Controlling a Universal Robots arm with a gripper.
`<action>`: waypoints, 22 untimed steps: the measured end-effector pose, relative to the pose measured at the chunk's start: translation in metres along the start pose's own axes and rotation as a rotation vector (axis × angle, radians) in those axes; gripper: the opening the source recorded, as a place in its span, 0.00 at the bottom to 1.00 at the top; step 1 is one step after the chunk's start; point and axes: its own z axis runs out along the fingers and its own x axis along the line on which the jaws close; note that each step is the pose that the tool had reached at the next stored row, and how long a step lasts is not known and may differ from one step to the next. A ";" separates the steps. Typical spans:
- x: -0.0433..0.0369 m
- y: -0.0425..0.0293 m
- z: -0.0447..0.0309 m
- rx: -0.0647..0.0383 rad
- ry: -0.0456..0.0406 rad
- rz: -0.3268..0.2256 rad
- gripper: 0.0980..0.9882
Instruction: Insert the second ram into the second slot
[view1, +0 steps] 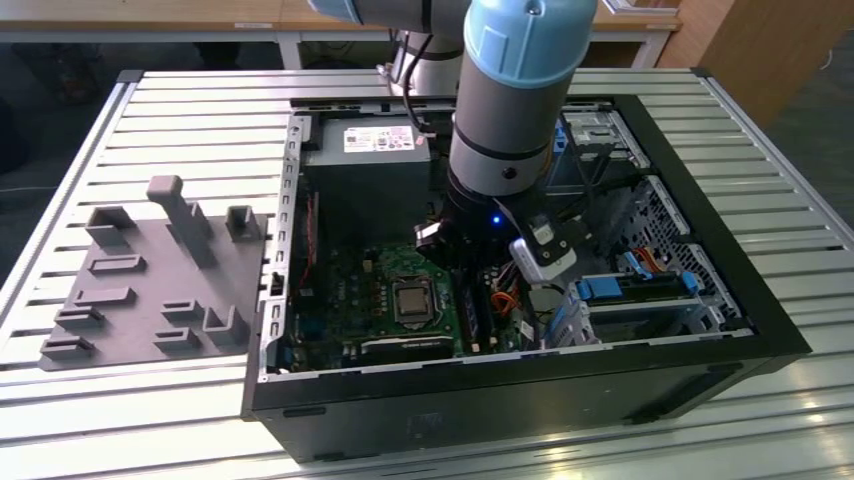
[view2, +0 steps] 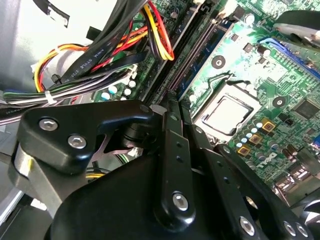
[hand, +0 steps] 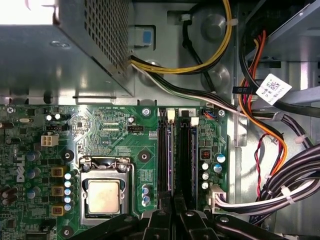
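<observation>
- The tool (hand: 172, 210) is down inside the open case (view1: 694, 340) on the bench (view1: 200, 120), directly over the slots (hand: 175, 150) beside the CPU socket (hand: 102, 192), so as to press along their line.
- Its fingers (view2: 175, 150) are clenched together over a slot. Whether the ram sits between them, I cannot tell.
- The ram is not distinguishable, so its place and heading stay unconfirmed.
- The slots' long axis runs away from the tool, toward the power supply (hand: 60, 55).

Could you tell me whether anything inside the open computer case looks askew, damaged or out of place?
Nothing stands out. The green motherboard sits flat, its silver processor socket is closed, and the yellow, red and black cable bundle stays beside the board. The black pincer sits squarely over the dark memory slots.
</observation>
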 end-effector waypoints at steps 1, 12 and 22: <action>-0.0001 0.0004 -0.0001 -0.003 -0.0006 0.000 0.04; 0.0000 -0.0008 -0.0021 0.004 0.0003 0.000 0.04; 0.0000 -0.0008 -0.0037 0.010 0.0002 0.000 0.04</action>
